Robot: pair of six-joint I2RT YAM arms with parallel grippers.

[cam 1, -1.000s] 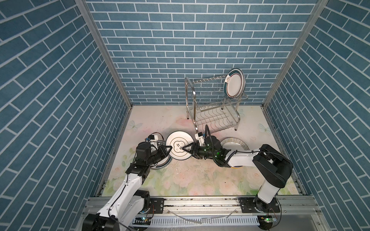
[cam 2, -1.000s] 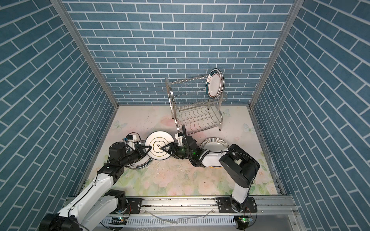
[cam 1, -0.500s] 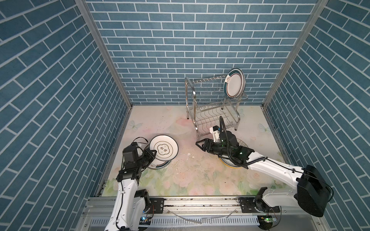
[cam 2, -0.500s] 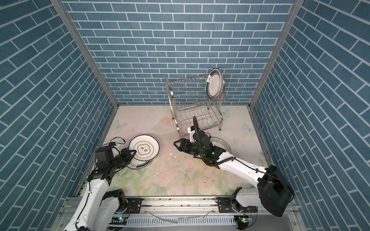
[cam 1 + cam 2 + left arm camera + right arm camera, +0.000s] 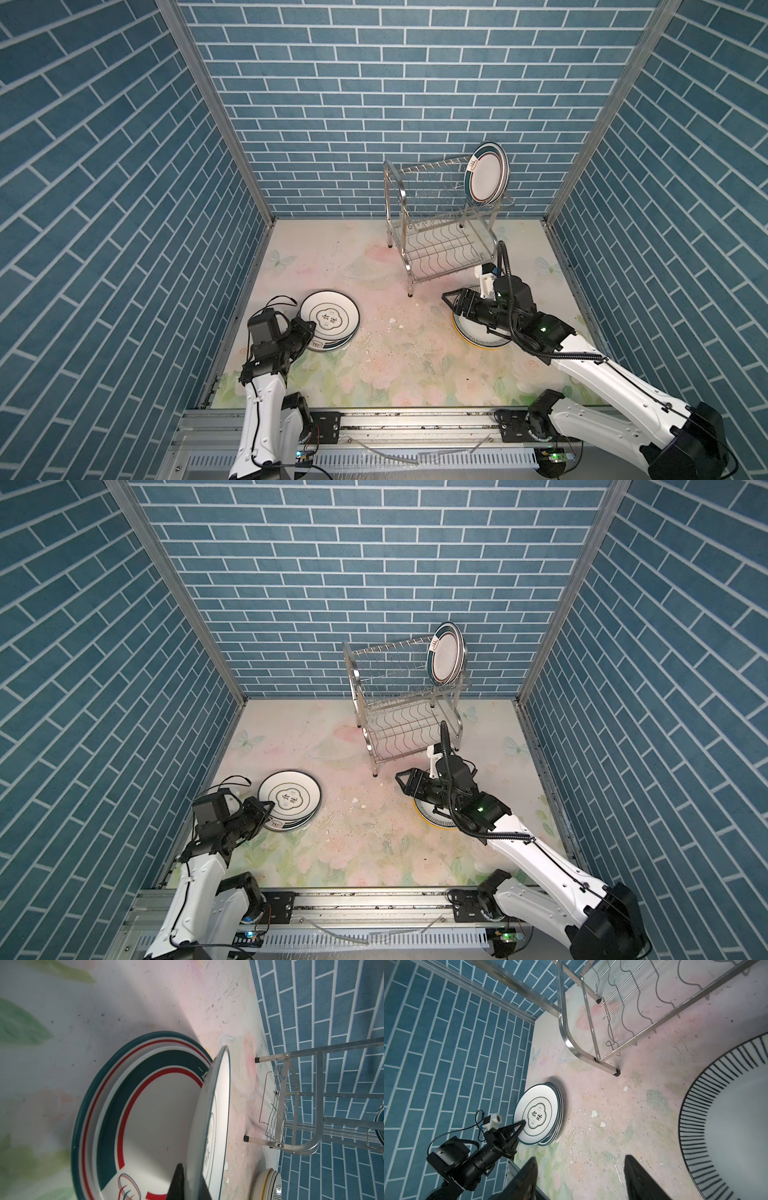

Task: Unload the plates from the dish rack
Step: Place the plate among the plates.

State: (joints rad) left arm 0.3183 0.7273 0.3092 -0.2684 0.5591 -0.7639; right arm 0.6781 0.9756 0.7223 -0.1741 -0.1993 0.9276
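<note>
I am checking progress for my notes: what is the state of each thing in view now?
Dish rack: standing, lower shelf empty.
Green-banded plate: upright in upper tier.
Lettered plate: tilted, gripped at rim.
Left stack: flat on table.
Striped plate: lying flat.
Left gripper: shut on lettered plate.
Right gripper: open, empty.

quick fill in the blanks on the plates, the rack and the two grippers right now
1. The left gripper is ___ on the rim of a tilted white plate.
2. The right gripper has its jaws ___ and holds nothing.
3. The green-banded plate in the dish rack stands on its ___ tier.

Missing words: shut; open; upper
</note>
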